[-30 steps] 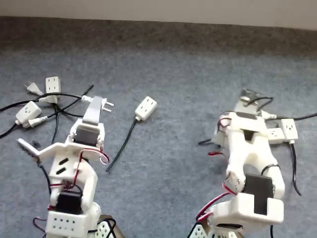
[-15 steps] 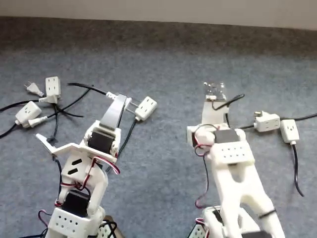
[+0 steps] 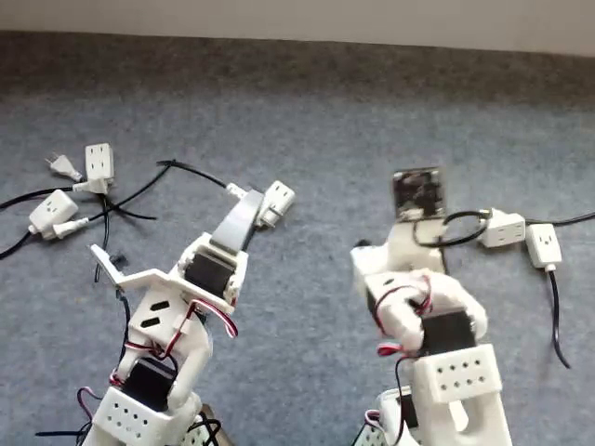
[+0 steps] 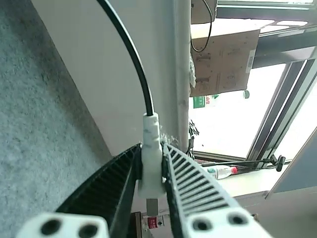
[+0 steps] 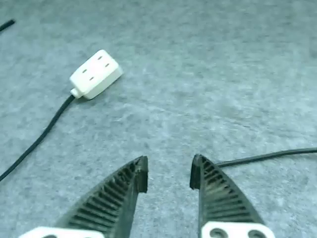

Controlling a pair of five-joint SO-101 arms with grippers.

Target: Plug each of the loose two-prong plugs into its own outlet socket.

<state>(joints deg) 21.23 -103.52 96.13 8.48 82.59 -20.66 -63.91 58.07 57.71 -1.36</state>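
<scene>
Left gripper (image 4: 151, 151) up close: jaws clamped tight on the white plug (image 4: 151, 171), which is pinched square between the two fingers, its black cord (image 4: 132, 54) running up and away. From the high view, that plug (image 3: 240, 193) overlaps the outlet socket (image 3: 277, 201), but it's held in the air well above it, neither seated nor touching. Right gripper (image 5: 168, 176): jaws parted, nothing between them, over grey carpet (image 5: 223, 74), with a white socket block (image 5: 96, 74) well beyond the fingertips. Far back, a loose plug (image 3: 63, 167) lies just beside the far socket (image 3: 99, 160).
</scene>
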